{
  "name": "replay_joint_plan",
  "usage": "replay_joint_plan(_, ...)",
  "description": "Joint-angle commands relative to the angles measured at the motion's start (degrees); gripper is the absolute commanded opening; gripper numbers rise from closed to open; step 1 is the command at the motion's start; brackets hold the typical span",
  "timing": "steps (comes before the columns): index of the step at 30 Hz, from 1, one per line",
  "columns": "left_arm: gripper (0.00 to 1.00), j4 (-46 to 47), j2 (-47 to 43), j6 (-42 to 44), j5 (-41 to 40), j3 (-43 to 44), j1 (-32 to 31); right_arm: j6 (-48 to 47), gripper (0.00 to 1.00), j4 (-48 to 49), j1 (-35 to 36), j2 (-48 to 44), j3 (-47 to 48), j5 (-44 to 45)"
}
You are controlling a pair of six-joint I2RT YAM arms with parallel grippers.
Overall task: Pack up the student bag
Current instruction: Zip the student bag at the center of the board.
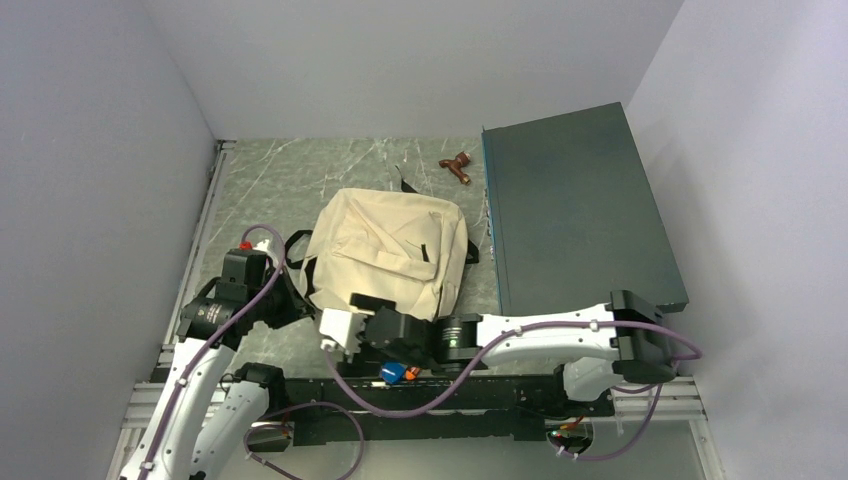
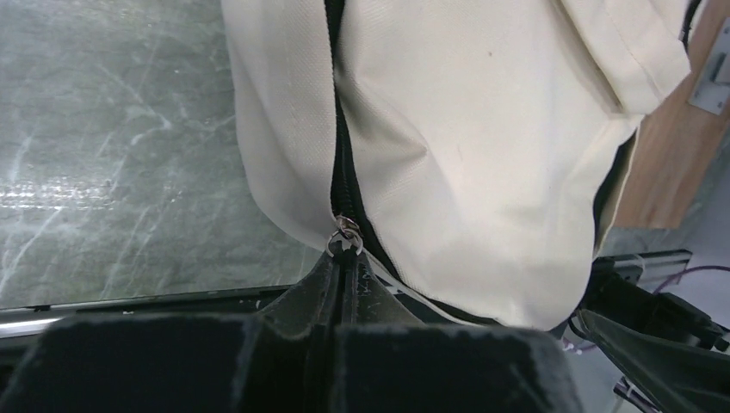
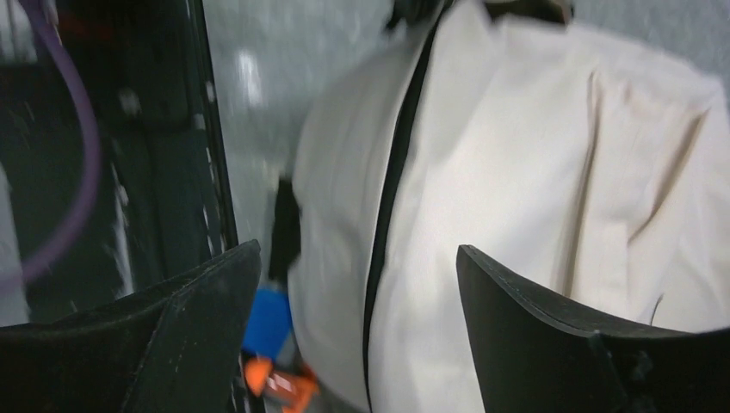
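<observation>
The student bag (image 1: 390, 250), cream canvas with black trim, lies flat in the middle of the table. My left gripper (image 2: 346, 255) is at the bag's near left corner (image 1: 298, 290), shut on the small metal zip pull (image 2: 345, 234) at the end of the bag's black zipper (image 2: 338, 129). The right gripper (image 3: 357, 258) hovers at the bag's near edge (image 1: 345, 318), open, with cream fabric and a black zipper line (image 3: 392, 189) showing between its fingers. It holds nothing.
A big dark teal flat box (image 1: 575, 215) lies to the right of the bag. A small brown object (image 1: 458, 167) sits at the back. A blue and orange thing (image 1: 397, 373) rests by the near rail, under the right arm. Grey walls close in both sides.
</observation>
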Motion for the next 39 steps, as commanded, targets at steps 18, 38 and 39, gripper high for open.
replay_joint_plan(18,0.0,4.83,1.4,-0.12,-8.34,0.01,0.69,-8.32,0.0,9.57,1.77,15.24,9.03,18.71)
replay_joint_plan(38,0.0,12.88,30.39,14.94,-10.8,16.93,8.27,-14.63,0.0,14.32,4.7,8.22,-4.04,-0.89)
replay_joint_plan(39,0.0,12.83,32.28,15.99,-11.03,17.72,8.32,-15.35,0.0,14.58,4.66,8.5,-3.78,-1.78)
